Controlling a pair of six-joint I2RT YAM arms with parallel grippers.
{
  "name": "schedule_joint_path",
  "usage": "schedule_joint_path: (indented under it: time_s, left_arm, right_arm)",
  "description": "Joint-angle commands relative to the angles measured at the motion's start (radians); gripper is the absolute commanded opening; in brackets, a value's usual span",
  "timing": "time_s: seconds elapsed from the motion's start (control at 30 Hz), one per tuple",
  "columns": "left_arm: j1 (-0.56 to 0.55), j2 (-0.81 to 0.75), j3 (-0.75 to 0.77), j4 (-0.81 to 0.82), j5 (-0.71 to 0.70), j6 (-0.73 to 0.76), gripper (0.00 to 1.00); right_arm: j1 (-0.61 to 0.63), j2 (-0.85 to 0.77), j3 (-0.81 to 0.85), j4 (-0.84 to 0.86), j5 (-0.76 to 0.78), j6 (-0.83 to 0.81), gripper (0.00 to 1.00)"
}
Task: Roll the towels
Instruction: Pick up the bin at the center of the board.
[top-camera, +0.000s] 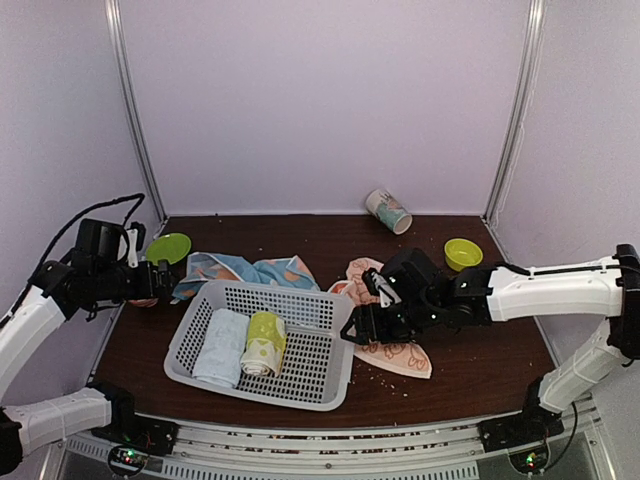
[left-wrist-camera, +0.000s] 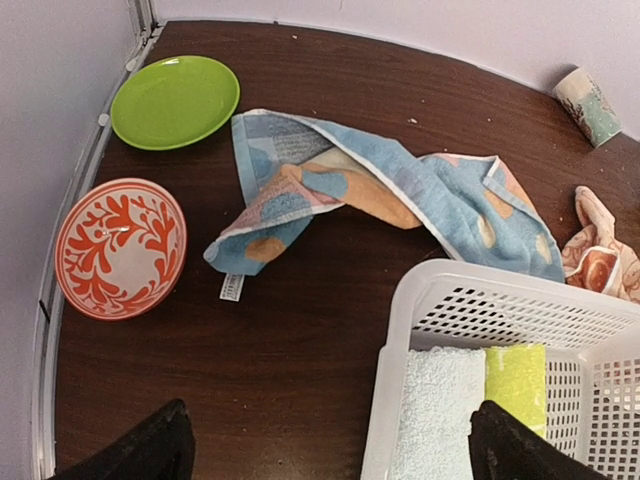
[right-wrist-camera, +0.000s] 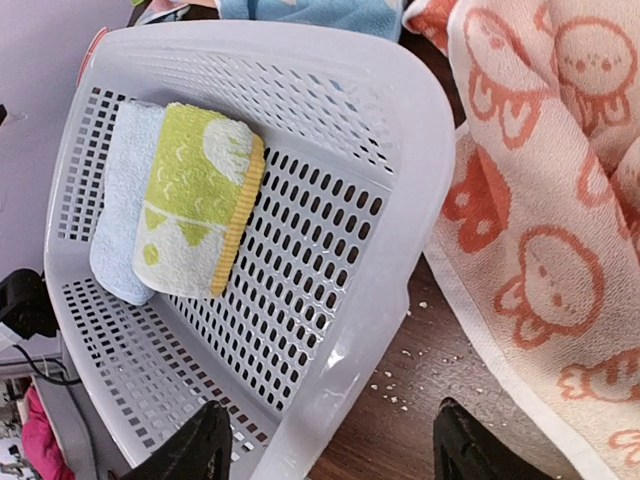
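Inspection of the work surface (top-camera: 480, 350):

- **Peach-orange towel** (right-wrist-camera: 540, 200): lies unrolled and rumpled on the surface, just beside the right wall of the white basket (right-wrist-camera: 425, 140).
- **Light blue towel** (left-wrist-camera: 400, 195): lies crumpled and unrolled on the surface behind the basket, its near edge against the basket's rear rim.
- **Basket contents:** two rolled towels side by side, one pale blue-white (top-camera: 220, 348) and one yellow-green (top-camera: 265, 342).
- **Left gripper** (left-wrist-camera: 330, 455): hovers over the left part of the surface with its jaws wide apart, holding nothing.
- **Right gripper** (right-wrist-camera: 335, 450): is low at the basket's right rim, between basket and peach-orange towel. Its jaws are wide apart and empty; I cannot tell if they touch the rim.
- **Other items:**
  - Far left: a green plate (left-wrist-camera: 175, 100) and a red-patterned bowl (left-wrist-camera: 120, 248).
  - At the back: a tipped cup (top-camera: 388, 211).
  - Far right: a green bowl (top-camera: 463, 253).
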Motion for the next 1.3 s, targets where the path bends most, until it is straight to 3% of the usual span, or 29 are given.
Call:
schedule_joint_path:
  time_s: [0.0,0.3,0.5,0.6,0.97,1.27]
  left_arm:
    - [0.003,0.01,-0.016,0.024,0.01,-0.014,0.98]
    - [0.003,-0.006,-0.026,0.023,0.02,-0.003,0.98]
    - [0.004,-0.009,-0.024,0.023,0.015,-0.001,0.98]
    - [0.003,-0.006,-0.022,0.023,0.017,-0.001,0.98]
    - [0.003,-0.013,-0.026,0.023,0.012,-0.008,0.98]
    - [0.003,-0.053,-0.02,0.024,-0.034,-0.01,0.98]
  right_arm:
    - [0.024,0.047,-0.002,0.086,-0.029,0.127,0.66]
    - [0.045,0.142,0.011,0.126,-0.025,0.213,0.35]
    - [0.047,0.131,0.054,0.069,0.002,0.2,0.18]
    - [0.046,0.117,0.078,0.023,0.01,0.184,0.0]
    - [-0.013,0.008,0.217,-0.145,0.026,0.112,0.0]
    - [-0.226,0.027,0.441,-0.315,-0.039,-0.031,0.0]
